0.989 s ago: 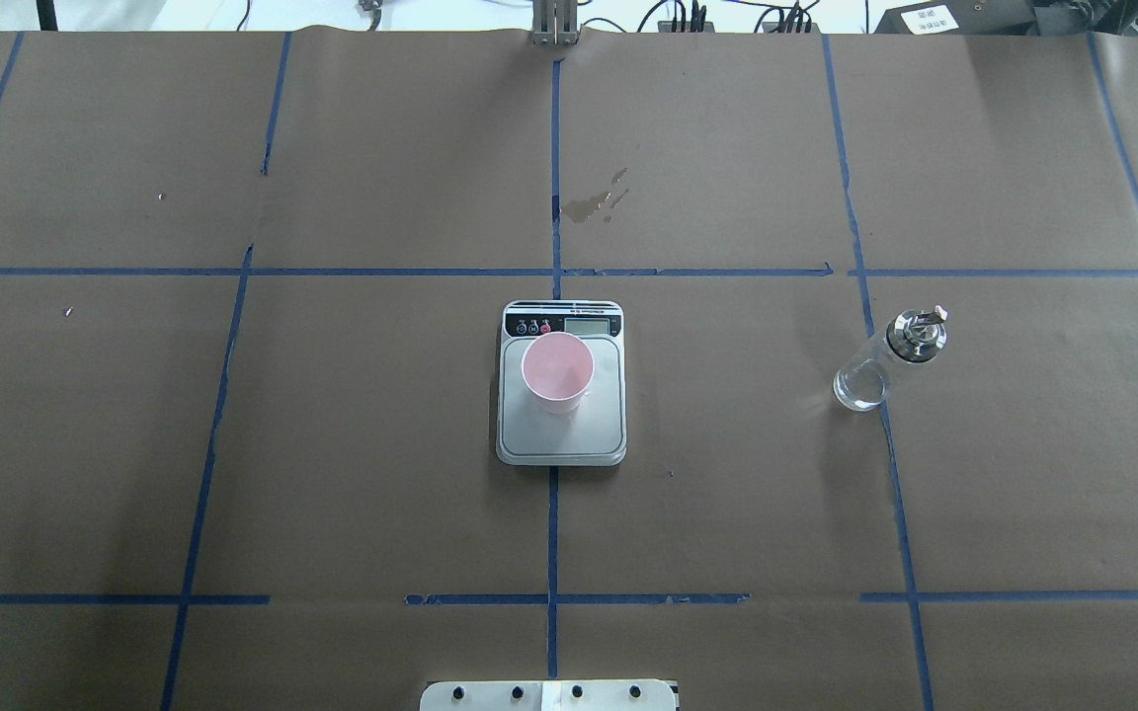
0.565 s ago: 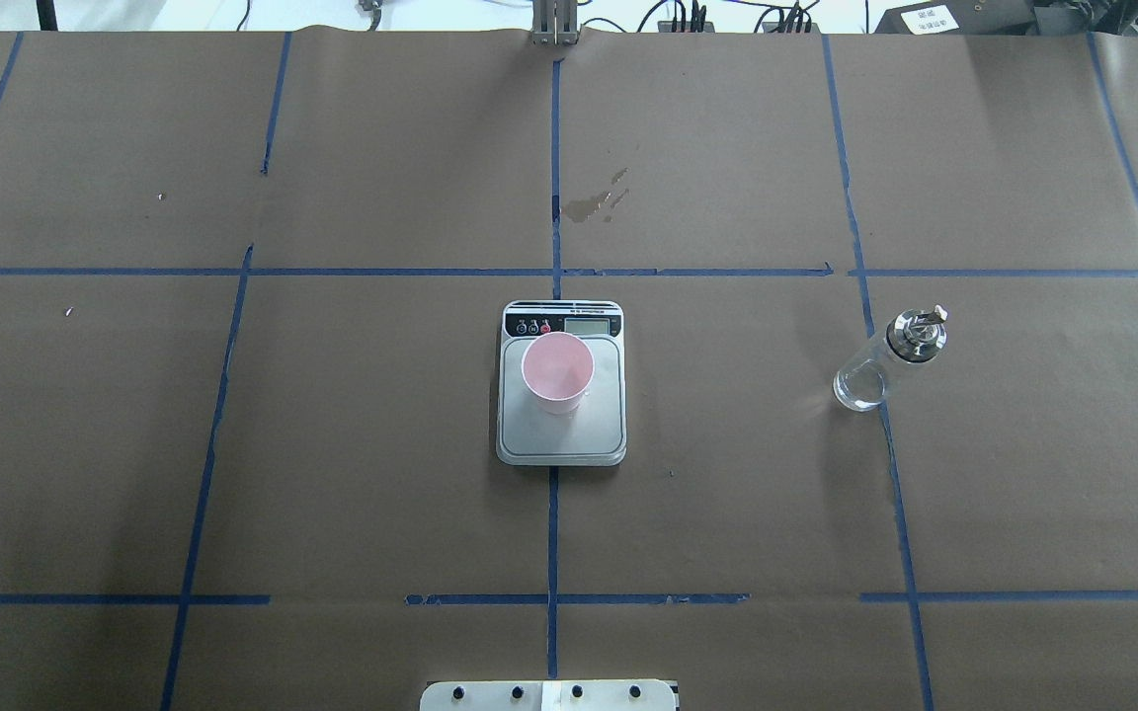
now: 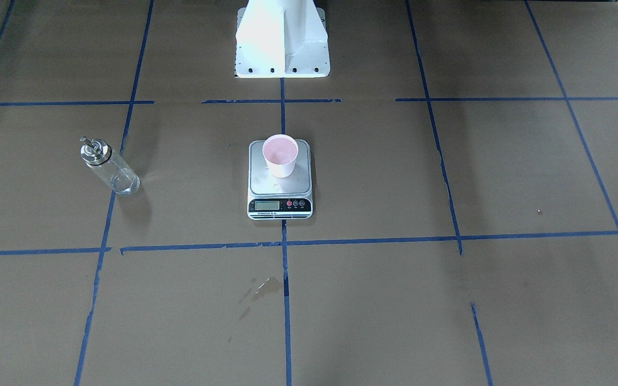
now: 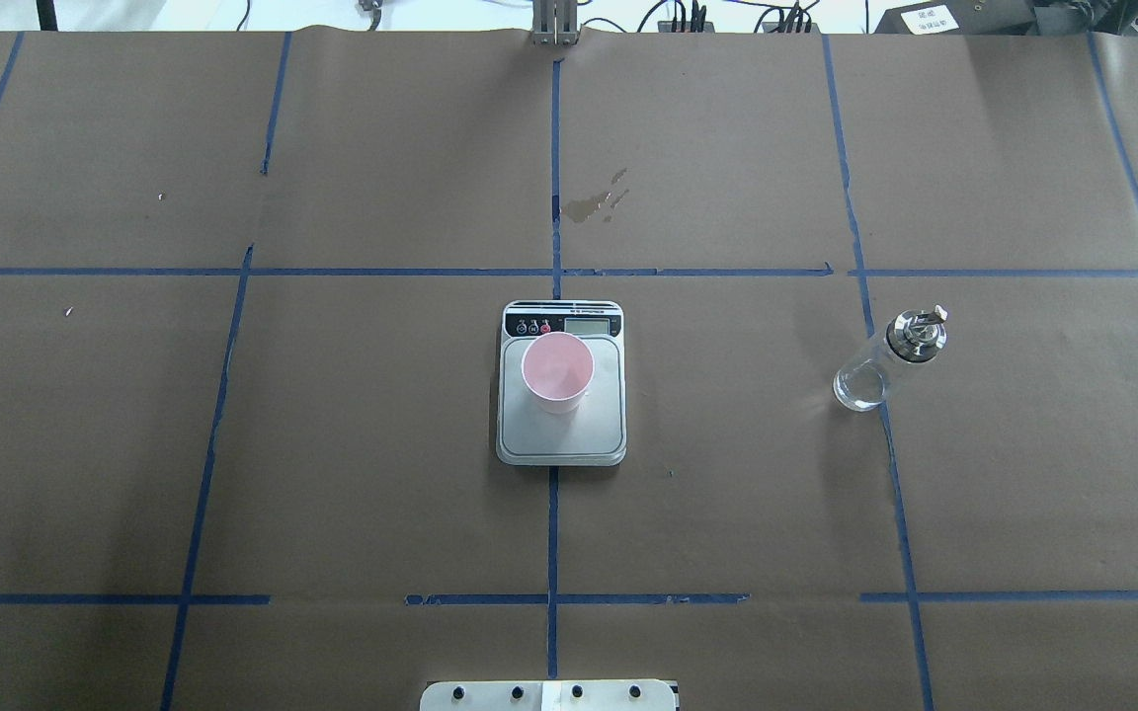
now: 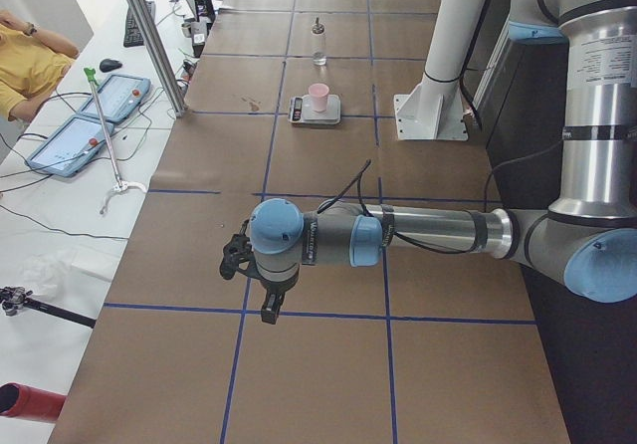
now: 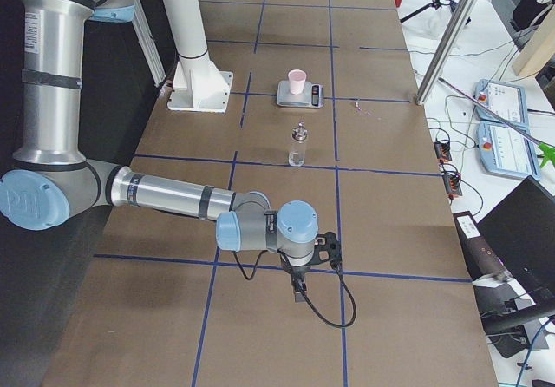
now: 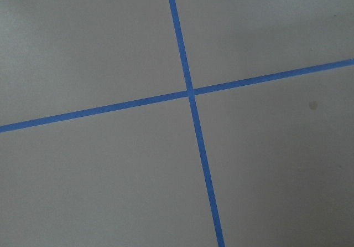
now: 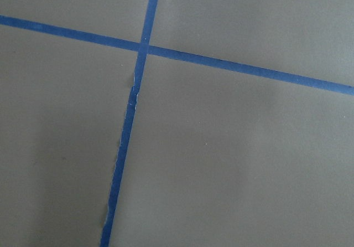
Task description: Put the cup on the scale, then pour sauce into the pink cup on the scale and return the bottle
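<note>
Plainly, the bottle (image 6: 298,147) stands apart from the right end effector (image 6: 299,292).

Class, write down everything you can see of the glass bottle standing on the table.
The bottle is a small clear glass cylinder topped by a shiny metal pourer cap with a thin spout. It stands upright on the brown paper table cover, its base at a blue tape line, to the robot's right of the scale. Its contents are too clear to judge. Nothing else touches it.
</note>
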